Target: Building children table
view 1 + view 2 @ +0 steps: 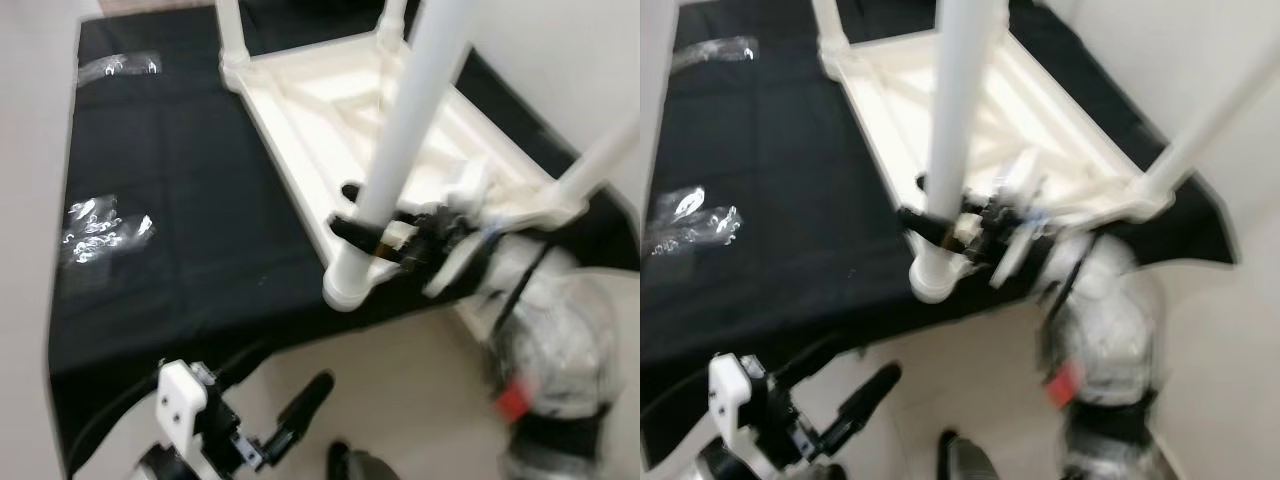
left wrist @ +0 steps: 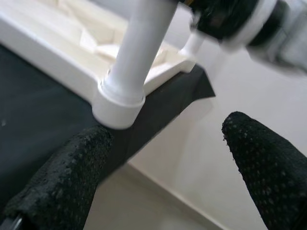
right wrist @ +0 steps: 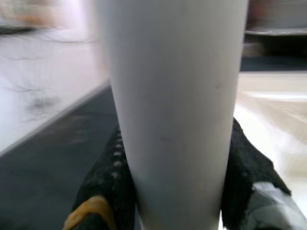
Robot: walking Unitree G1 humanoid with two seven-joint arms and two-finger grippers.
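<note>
Right gripper (image 1: 362, 232) clamped round white table leg (image 1: 410, 115), left gripper (image 2: 168, 158) spread wide, empty, low beside black mat (image 1: 170, 200)

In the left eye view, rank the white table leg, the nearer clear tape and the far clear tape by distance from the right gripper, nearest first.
1. White table leg: held in the right gripper fingers.
2. Nearer clear tape: on the black cloth, to the robot's left.
3. Far clear tape: far left corner of the cloth.
</note>
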